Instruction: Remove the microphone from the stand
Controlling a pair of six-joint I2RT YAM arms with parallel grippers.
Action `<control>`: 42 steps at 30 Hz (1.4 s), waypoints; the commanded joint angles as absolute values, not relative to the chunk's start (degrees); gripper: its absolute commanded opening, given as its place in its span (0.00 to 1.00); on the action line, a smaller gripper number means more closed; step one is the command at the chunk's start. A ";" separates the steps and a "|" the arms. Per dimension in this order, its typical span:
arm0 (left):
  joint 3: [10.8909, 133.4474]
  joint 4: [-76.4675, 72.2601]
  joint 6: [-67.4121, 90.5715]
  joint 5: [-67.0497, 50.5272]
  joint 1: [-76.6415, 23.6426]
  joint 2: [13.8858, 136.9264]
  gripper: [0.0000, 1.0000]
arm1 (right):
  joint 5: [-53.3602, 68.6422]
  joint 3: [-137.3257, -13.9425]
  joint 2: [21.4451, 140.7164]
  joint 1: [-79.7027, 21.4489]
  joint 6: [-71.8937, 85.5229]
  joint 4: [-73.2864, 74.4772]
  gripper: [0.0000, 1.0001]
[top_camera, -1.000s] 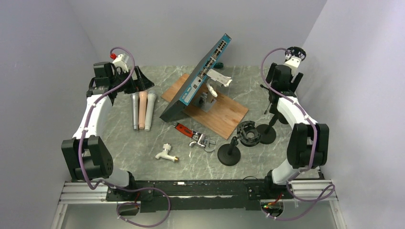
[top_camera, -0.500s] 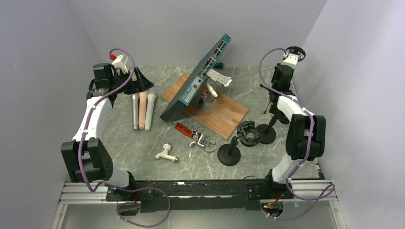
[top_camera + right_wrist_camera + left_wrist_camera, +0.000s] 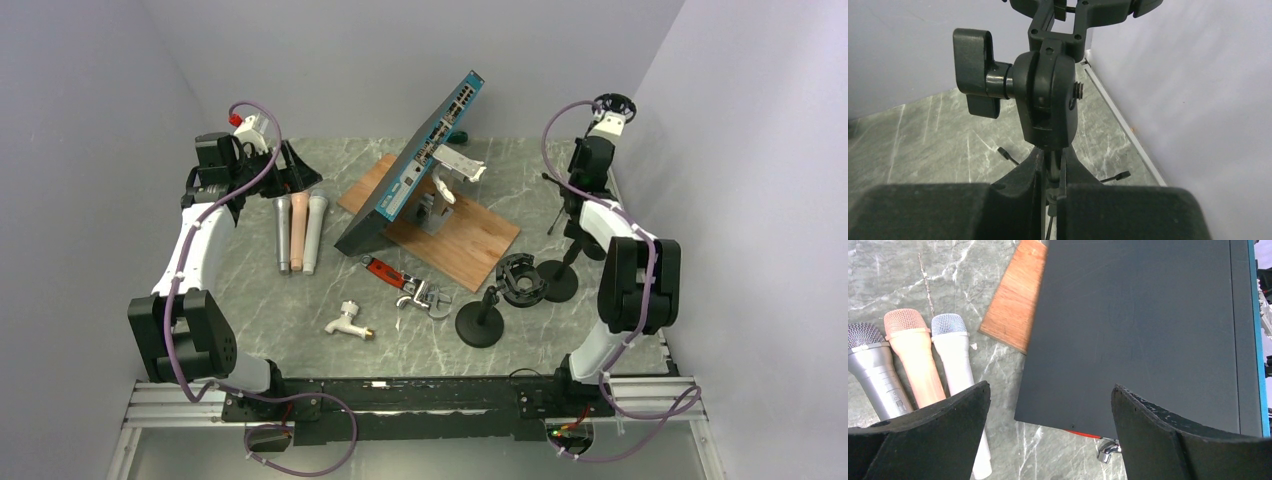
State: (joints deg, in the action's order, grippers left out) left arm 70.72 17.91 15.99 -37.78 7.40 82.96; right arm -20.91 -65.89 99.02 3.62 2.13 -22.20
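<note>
Microphones (image 3: 913, 357), three in grey, pink and white, lie side by side flat on the counter (image 3: 420, 345) at its left. Their heads point to the far wall and their handles run back toward the arm bases. Your left arm (image 3: 200, 240) is much the nearer. Its jaws stand wide apart, holding nothing, just above the head ends, so the long axes run straight away beneath them. Your right arm (image 3: 625, 260) is well apart at the far right corner. Its jaws are pressed together on the thin stem of a stand (image 3: 1045, 100), just under the swivel head. No microphone shows in that stand, though its holder is cut off above.
</note>
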 commanded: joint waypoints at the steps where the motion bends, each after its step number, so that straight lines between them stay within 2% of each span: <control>1: 70.94 15.47 16.53 -39.53 7.38 81.92 0.92 | -22.64 -64.98 90.25 2.53 2.80 -32.66 0.00; 9: 70.85 15.56 16.35 -39.42 7.37 82.34 0.92 | -26.81 -66.83 85.22 0.20 5.68 -32.37 0.00; 17: 70.69 15.31 16.48 -39.62 7.38 82.34 0.92 | -31.00 -63.42 72.58 -8.67 6.28 -32.06 0.00; 22: 70.63 15.23 16.52 -39.76 7.37 82.40 0.93 | -27.81 -65.66 64.88 -9.84 9.29 -23.66 0.00; 26: 70.50 15.12 16.52 -39.80 7.35 82.10 0.93 | -17.60 -66.66 58.19 -9.82 13.74 -15.87 0.00; 34: 70.75 16.02 15.69 -39.04 6.46 83.30 0.93 | 16.13 -70.67 52.87 -10.37 21.13 -2.26 0.00; 42: 71.92 18.76 12.93 -35.34 5.09 85.41 0.93 | 30.69 -68.19 45.89 -12.21 29.25 -1.71 0.00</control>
State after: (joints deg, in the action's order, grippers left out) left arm 70.50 17.82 15.22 -37.08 5.61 84.27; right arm 19.07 -67.11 49.98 -11.99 22.98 3.68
